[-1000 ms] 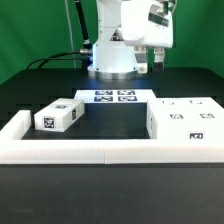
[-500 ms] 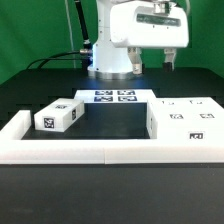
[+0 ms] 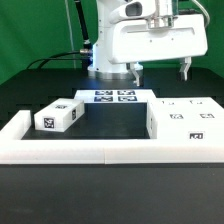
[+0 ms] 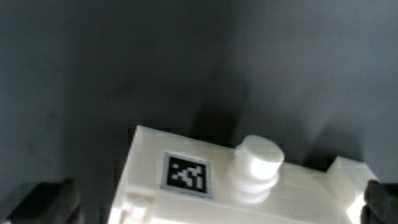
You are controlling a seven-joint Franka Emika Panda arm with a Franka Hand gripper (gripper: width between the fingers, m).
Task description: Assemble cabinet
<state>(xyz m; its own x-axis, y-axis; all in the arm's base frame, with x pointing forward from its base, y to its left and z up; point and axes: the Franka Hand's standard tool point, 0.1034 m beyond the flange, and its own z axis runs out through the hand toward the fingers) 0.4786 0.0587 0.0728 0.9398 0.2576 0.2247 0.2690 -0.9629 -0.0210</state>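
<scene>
- Your gripper (image 3: 161, 75) has levelled out from its tilt over the last second and come forward. It now hangs at one o'clock in the exterior view, fingers spread wide and holding nothing.
- The large cabinet piece (image 3: 185, 122) rests at four o'clock, below the gripper and apart from it. The small cabinet piece (image 3: 57, 117) lies at eight o'clock, well apart.
- The wrist view shows a round peg (image 4: 260, 163) beside a tag (image 4: 187, 172), likely on the large piece, so you look lined up to descend.
</scene>
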